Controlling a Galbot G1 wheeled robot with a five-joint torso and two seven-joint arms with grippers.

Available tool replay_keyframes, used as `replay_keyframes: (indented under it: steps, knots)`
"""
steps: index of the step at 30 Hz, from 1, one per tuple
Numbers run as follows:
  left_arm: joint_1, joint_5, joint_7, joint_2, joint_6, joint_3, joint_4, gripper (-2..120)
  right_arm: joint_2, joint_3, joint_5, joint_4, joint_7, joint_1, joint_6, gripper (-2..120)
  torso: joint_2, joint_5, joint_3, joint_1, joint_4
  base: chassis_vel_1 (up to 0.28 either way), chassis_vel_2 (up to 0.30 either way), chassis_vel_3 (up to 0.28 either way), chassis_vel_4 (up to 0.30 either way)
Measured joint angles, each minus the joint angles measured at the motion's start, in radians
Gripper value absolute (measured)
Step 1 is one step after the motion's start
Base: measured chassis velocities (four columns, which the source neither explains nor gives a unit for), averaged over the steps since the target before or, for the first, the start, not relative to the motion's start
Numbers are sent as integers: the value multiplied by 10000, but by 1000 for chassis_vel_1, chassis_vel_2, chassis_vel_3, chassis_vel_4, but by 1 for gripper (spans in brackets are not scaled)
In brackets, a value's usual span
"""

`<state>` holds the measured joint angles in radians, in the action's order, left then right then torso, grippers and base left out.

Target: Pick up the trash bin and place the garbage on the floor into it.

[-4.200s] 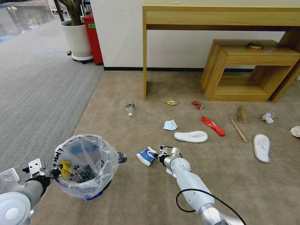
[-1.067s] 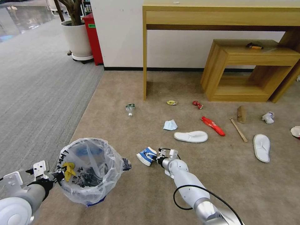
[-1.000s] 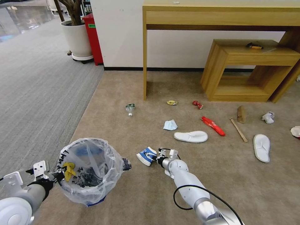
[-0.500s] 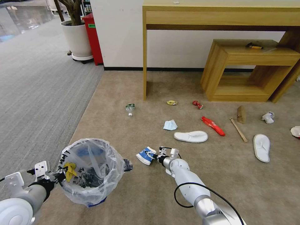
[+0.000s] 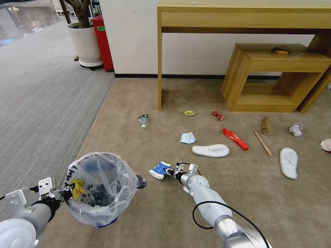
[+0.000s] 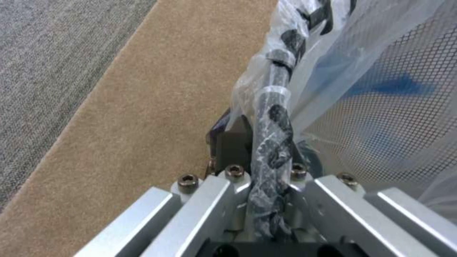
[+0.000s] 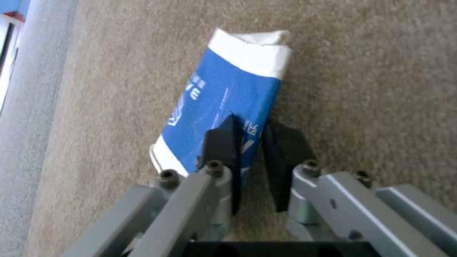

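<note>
Fingers of right gripper closing on blue-white packet edge for lifting, left gripper clamping trash bin rim, keeping it close.

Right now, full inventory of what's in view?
Bin: 1, dark, clear printed liner, near left, held by its rim.
Blue-white packet: 1, beside the bin, not yet pinched.
Slippers: 2, white, mid carpet.
Red wrappers: 2, beyond the slippers.
Blue mask: 1, centre.
Bottle: 1, clear, by the desk leg.
Yellow scrap: 1, under the desk.
Stick, cardboard: 1 each, brown, right.
White wads: at least 2, far right.
Desk, shelf: wood, at the wall.
Plant pot: white, far left.
Left gripper: fingers shut on the bin rim.
Right gripper: fingers closing on the packet.
</note>
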<state>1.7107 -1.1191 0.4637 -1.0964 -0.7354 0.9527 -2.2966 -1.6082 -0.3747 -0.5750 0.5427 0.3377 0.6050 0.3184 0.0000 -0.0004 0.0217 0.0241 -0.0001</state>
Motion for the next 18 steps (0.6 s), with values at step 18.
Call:
replay_keyframes:
  steps: [18]
  knots:
    - [231, -46, -130, 125, 0, 87, -573, 0, 2, 75, 642, 630, 206, 457, -890, 0, 0, 1, 0, 0, 1, 0, 0, 0, 0]
